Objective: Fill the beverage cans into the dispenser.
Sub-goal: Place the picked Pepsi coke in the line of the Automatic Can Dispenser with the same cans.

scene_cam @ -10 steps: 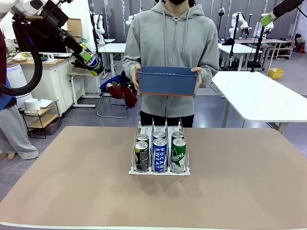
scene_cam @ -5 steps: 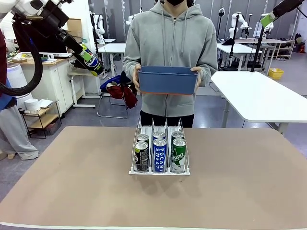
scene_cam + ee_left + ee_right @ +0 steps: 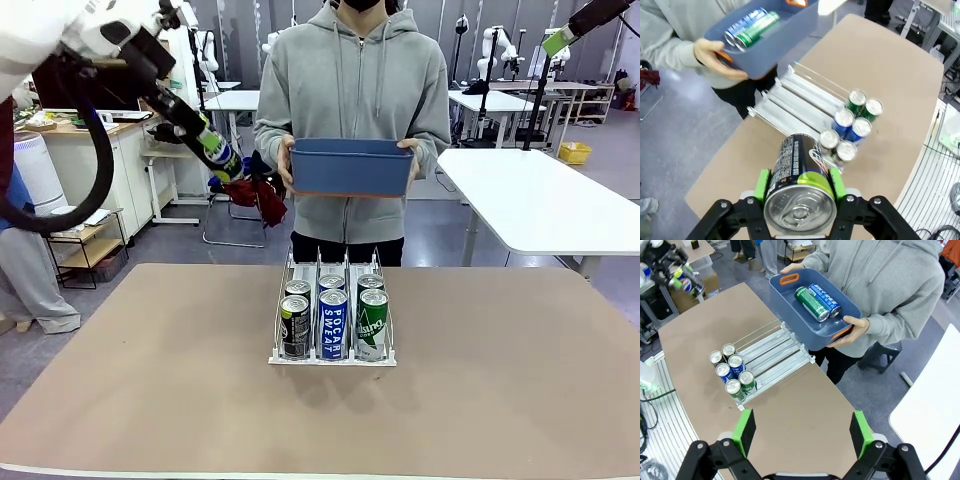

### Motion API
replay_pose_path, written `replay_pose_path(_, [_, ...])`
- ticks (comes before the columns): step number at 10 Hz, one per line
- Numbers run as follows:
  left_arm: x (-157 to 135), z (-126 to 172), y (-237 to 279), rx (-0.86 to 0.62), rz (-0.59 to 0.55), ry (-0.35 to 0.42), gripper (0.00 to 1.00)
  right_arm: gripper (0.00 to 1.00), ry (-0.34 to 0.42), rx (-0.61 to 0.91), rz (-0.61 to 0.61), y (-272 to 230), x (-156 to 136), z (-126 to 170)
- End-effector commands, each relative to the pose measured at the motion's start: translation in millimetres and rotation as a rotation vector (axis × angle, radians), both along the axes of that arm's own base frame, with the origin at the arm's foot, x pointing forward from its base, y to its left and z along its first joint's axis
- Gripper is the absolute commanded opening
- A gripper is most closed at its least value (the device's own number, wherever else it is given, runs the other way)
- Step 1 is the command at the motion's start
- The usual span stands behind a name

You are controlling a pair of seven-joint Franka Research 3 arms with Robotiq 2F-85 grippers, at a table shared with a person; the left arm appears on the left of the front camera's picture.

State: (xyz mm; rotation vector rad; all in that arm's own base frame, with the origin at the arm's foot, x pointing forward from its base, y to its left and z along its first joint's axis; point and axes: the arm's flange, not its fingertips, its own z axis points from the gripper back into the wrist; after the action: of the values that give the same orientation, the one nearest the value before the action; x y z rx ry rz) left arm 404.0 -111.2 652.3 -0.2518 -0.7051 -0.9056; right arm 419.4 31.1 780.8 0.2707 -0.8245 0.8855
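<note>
Shifted since half a second ago: left gripper (image 3: 799, 183) and its load, now sitting lower and nearer the person in the front view. Everything else is staying put.

Item 1: slim black aluminium Pepsi can (image 3: 221, 156), smooth and glossy. Green pads are clamping its sides. I am seeing its silver pull-tab top facing the wrist camera, its long axis running along the fingers and its base pointing down towards the rack. It is hanging well above the table.

Item 2: right gripper (image 3: 802, 433), jaws standing wide apart with nothing between them.

Item 3: small white wire dispenser (image 3: 300, 361), three parallel lanes on a flat white base, standing mid-table. Six cylindrical cans are standing upright at its robot-side end, two per lane. Front row: black can (image 3: 295, 327), blue-and-white Pocari Sweat can (image 3: 333, 325), green can (image 3: 372, 325). The rear stretches of the lanes are lying bare.

Item 4: blue rectangular plastic bin (image 3: 350, 168), orange-lined handles. The person's hands (image 3: 411, 160) are holding it at chest height beyond the far edge. I am counting two cans lying on their sides inside, a second green can (image 3: 811, 303) and a second blue-and-white can (image 3: 823, 300), touching, long axes along the bin's length.

Item 5: matte tan tabletop (image 3: 150, 380).
</note>
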Motion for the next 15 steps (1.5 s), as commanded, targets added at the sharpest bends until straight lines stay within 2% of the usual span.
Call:
replay_pose_path(1, [-33,-19,-12,0.034,-0.019,0.022,0.58,1.00,0.000,0.001,0.000,0,-1,0])
replay_pose_path(4, [-82,-33,-36,0.075,-0.075,0.092,0.58,1.00,0.000,0.001,0.000,0,-1,0])
replay_pose_path(5, [-81,-35,-33,0.082,-0.104,0.109,0.58,1.00,0.000,0.001,0.000,0,-1,0])
replay_pose_path(6, [-71,-39,-35,0.073,-0.074,0.076,0.58,1.00,0.000,0.001,0.000,0,-1,0])
replay_pose_path(9, [-71,-39,-35,0.073,-0.074,0.076,0.58,1.00,0.000,0.001,0.000,0,-1,0])
replay_pose_path(10, [-75,-42,-35,0.073,-0.090,0.093,0.58,1.00,0.000,0.001,0.000,0,-1,0])
replay_pose_path(11, [-67,-51,-36,0.065,-0.075,0.102,0.58,1.00,0.000,0.001,0.000,0,-1,0])
replay_pose_path(12, [-74,-66,-54,0.092,-0.045,0.115,0.58,1.00,0.000,0.001,0.000,0,-1,0])
replay_pose_path(15, [-99,-94,-76,0.114,-0.145,0.064,0.58,1.00,0.000,0.001,0.000,0,-1,0])
